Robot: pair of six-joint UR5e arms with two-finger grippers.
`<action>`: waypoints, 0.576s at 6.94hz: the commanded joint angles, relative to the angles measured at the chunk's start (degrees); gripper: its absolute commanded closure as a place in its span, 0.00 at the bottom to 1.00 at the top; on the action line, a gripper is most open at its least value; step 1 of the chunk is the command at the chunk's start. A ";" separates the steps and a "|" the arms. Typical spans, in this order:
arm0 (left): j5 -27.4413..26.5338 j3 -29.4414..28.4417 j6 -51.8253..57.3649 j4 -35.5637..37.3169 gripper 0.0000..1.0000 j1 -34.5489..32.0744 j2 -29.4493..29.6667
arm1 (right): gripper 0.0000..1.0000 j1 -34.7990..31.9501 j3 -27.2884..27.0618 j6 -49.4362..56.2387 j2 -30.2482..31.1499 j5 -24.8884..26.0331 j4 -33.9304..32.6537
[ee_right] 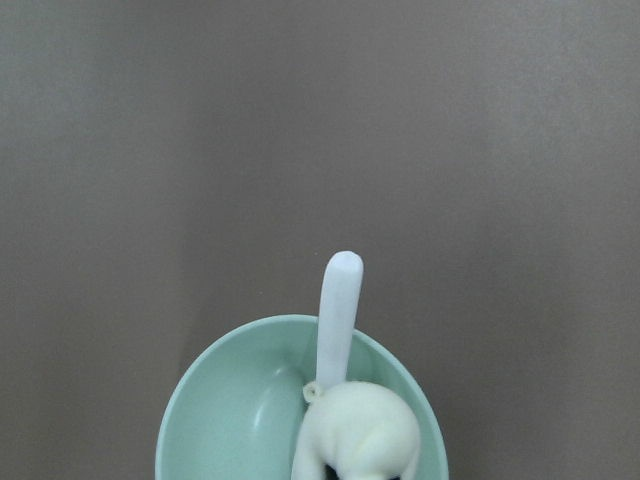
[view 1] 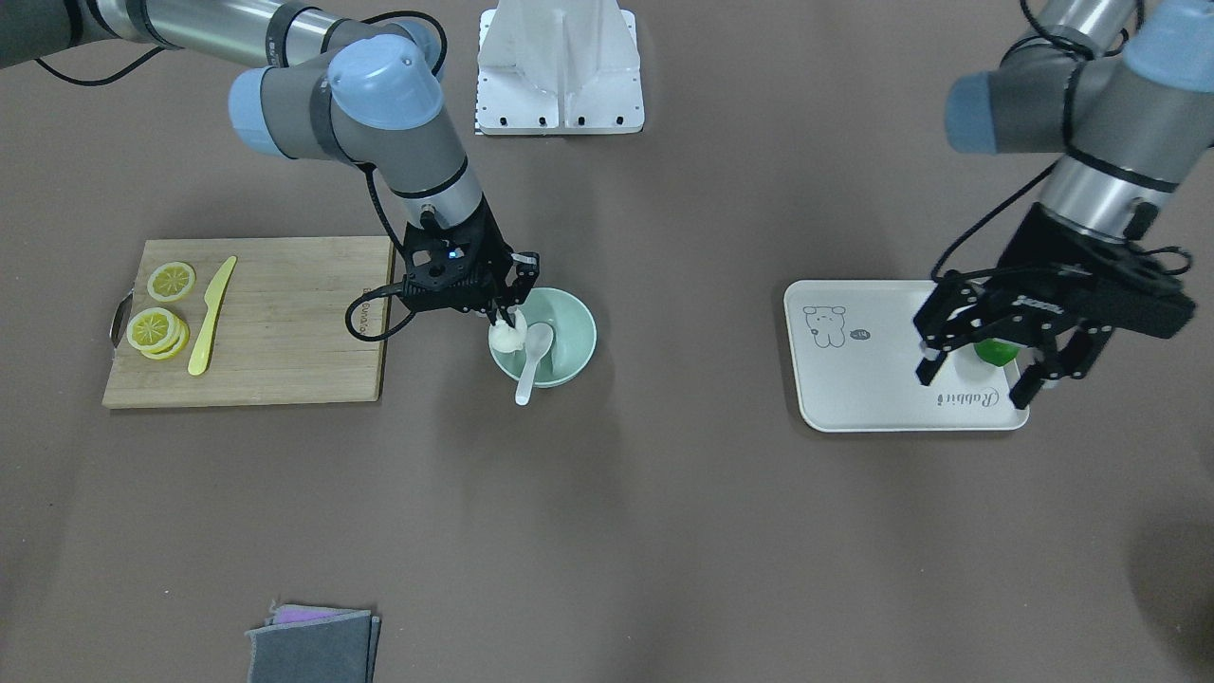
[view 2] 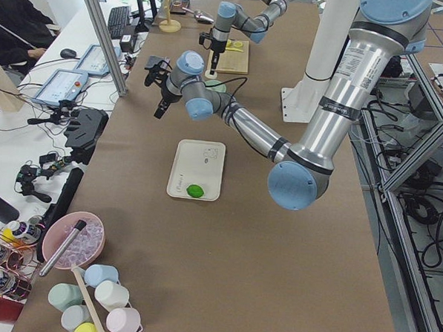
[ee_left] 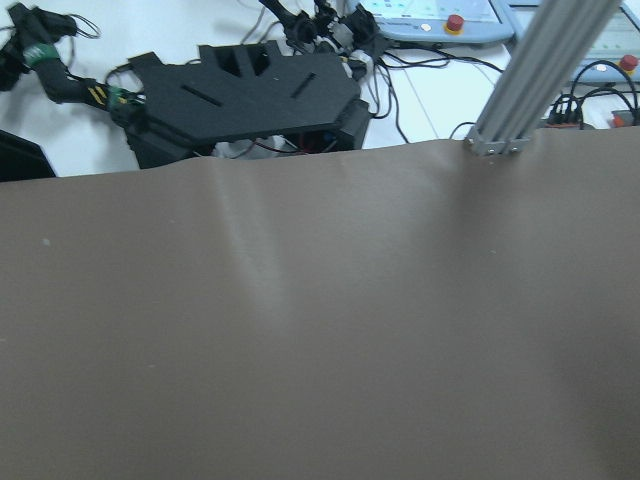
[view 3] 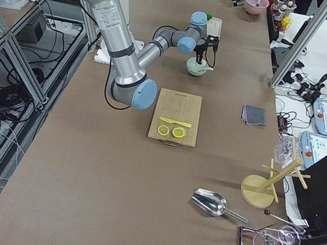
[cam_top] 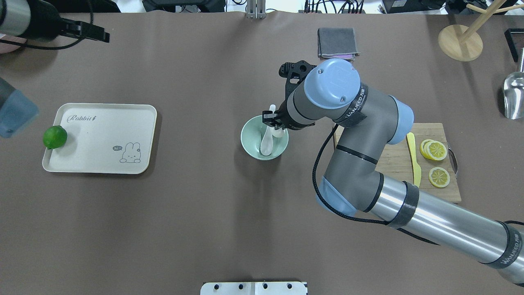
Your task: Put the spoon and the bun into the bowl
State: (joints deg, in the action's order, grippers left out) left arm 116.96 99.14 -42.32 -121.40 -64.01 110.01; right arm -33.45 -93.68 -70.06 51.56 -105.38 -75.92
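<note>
White, round steamed bun (ee_right: pixel 355 435) with a pleated top sits at bottom centre of the right wrist view, nearest the lens. The right gripper (view 1: pixel 505 316) is closed narrow on the bun, pinching it from above.

Just behind the bun is the small white deep-scooped soup spoon (ee_right: pixel 338 310). Its scoop is down inside the round, plain, pale mint-green bowl (ee_right: pixel 215 400). Its handle leans on the rim and sticks out past it toward the top of that frame. The bun hangs inside the bowl's rim, close beside the spoon handle. Whether it touches the bowl floor: cannot tell.

Step in hand (judged): spoon is already placed and the bun is at its release point. Next move calls for opening the jaws so the bun drops inside the rim. A straight lift should follow, so the fingers do not catch the spoon handle or tip the bowl.

Farther out, front-facing view:
- Left of centre: a wooden cutting board (view 1: pixel 285 323) carries yellow lemon slices (view 1: pixel 154 328) and a yellow plastic knife (view 1: pixel 211 318).
- Far right: the left gripper (view 1: pixel 977 379) hovers with fingers spread wide, holding nothing. It is high over bare table beside the off-white rectangular tray (view 1: pixel 854 379), which has a green lime (view 1: pixel 996 353) on it.
</note>
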 commanded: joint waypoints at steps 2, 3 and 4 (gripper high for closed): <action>1.44 -0.08 2.07 0.11 0.02 -3.14 -2.08 | 0.00 1.11 4.01 -3.85 -4.95 0.96 0.16; 1.52 0.09 2.07 -0.24 0.02 -3.05 -2.25 | 0.00 1.11 4.12 -4.21 -5.24 0.96 0.16; -0.22 0.18 2.24 -0.07 0.02 -2.88 -2.26 | 0.00 1.11 4.55 -4.04 -6.29 1.31 -0.53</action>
State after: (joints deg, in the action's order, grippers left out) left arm 118.04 99.22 -40.23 -121.48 -66.98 107.87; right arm -32.39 -89.77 -73.92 46.45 -104.37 -75.94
